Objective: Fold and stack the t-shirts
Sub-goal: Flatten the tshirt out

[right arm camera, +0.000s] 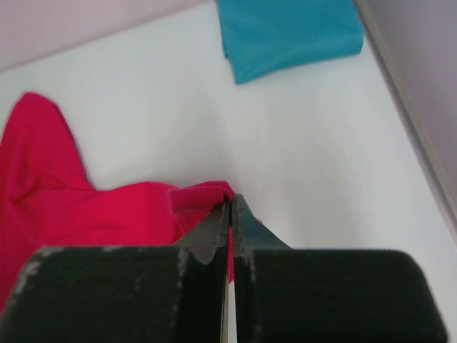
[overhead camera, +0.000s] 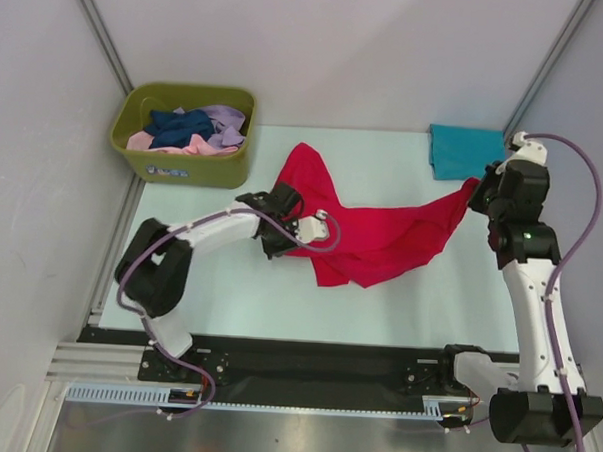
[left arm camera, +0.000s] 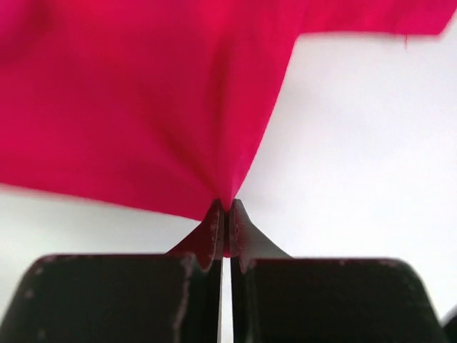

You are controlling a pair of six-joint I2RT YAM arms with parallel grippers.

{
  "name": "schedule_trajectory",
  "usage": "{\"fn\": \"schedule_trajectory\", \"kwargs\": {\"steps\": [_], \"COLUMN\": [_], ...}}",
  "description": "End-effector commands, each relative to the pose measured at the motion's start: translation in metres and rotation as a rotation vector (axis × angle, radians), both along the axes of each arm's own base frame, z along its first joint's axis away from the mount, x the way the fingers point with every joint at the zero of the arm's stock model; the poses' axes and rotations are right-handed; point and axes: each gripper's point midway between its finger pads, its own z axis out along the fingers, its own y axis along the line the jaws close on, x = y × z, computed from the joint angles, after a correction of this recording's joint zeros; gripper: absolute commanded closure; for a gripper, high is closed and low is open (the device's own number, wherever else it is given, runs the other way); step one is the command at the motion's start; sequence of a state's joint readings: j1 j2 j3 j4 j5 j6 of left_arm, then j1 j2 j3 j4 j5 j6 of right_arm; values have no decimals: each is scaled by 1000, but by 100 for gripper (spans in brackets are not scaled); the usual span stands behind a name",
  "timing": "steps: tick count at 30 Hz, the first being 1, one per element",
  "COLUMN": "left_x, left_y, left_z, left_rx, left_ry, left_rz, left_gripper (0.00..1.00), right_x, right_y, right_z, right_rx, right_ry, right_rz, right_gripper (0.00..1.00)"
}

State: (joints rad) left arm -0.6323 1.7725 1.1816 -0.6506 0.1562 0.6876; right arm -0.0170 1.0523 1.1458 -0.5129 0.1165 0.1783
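The bright red t-shirt (overhead camera: 381, 235) lies crumpled and partly lifted across the middle of the table. My left gripper (overhead camera: 278, 228) is shut on its left part; the left wrist view shows the red cloth (left arm camera: 143, 100) pinched between the fingertips. My right gripper (overhead camera: 475, 197) is shut on the shirt's right corner, with the red cloth (right arm camera: 107, 214) held at the tips. A folded teal t-shirt (overhead camera: 465, 151) lies flat at the back right and shows in the right wrist view (right arm camera: 285, 32). Navy, pink and lavender t-shirts (overhead camera: 191, 129) sit in the bin.
An olive-green plastic bin (overhead camera: 184, 166) stands at the back left corner. White walls close the table at the back and both sides. The black base rail (overhead camera: 305, 371) runs along the near edge.
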Motion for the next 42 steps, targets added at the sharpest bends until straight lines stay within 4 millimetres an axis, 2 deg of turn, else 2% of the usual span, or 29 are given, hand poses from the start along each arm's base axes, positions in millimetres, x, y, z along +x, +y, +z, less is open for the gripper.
{"fn": "schedule_trajectory", "kwargs": {"steps": [1,2,5,6,9,12,16,18,20,22,23,24,25,27,28,29,30,31,32,33,34,35,36,37,38,39,40,41,42], "left_x": [6,7,2,-13,-42,-69,-81,-74,-53,-26,-3,18,33,84,100,137,155,168,181,209,214,227,232,235,235,247,241,242,243], "left_y": [36,53,79,92,114,130,140,137,129,121,113,109,103,91,88,77,79,81,79,73,74,77,80,83,89,87,91,94,95], "left_z": [95,131,188,214,257,291,329,344,342,345,341,344,346,355,363,375,386,433,444,434,451,469,463,474,497,492,516,521,523], "left_rx": [-80,-108,-140,-154,-166,-206,-292,-322,-301,-309,-297,-300,-310,-319,-343,-368,-384,-431,-446,-442,-466,-496,-486,-513,-554,-548,-570,-567,-539], "left_ry": [-135,-214,-370,-433,-542,-619,-714,-754,-739,-751,-733,-746,-733,-711,-714,-736,-763,-885,-931,-941,-1003,-1098,-1110,-1160,-1241,-1242,-1298,-1325,-1350], "left_rz": [114,141,174,174,151,179,260,275,277,278,279,293,294,322,350,364,395,419,429,439,453,478,490,504,518,522,519,524,510], "left_gripper": [100,100,100,100,100,100,100,100,100,100,100,100,100,100,100,100,100,100,100,100,100,100,99,100,100,100,100,100,100], "right_x": [-34,-49,-78,-92,-132,-157,-182,-164,-142,-98,-76,-40,-20,23,64,89,94,141,155,144,181,182,182,182,175,181,173,156,152], "right_y": [-8,-4,5,9,27,43,49,44,46,46,47,48,50,42,43,35,33,30,27,24,20,18,9,3,-2,-17,-20,-22,-29], "right_z": [87,109,143,160,192,197,227,230,239,232,239,227,226,243,227,227,266,239,242,298,276,295,321,321,345,337,350,372,377], "right_rx": [-47,-56,-65,-70,-69,-41,-46,-60,-76,-88,-100,-97,-96,-93,-55,-39,-40,6,17,-2,35,32,54,76,89,106,110,92,77], "right_ry": [-197,-244,-327,-365,-452,-436,-485,-458,-475,-442,-480,-442,-447,-510,-466,-472,-558,-498,-503,-639,-605,-668,-770,-769,-866,-867,-913,-984,-997], "right_rz": [-21,6,58,78,178,267,299,273,288,292,293,298,312,300,325,313,305,300,290,275,264,261,230,216,211,189,186,183,162], "right_gripper": [100,100,100,100,100,100,100,100,100,100,100,100,100,100,100,100,100,100,100,100,100,100,100,100,100,100,100,100,100]}}
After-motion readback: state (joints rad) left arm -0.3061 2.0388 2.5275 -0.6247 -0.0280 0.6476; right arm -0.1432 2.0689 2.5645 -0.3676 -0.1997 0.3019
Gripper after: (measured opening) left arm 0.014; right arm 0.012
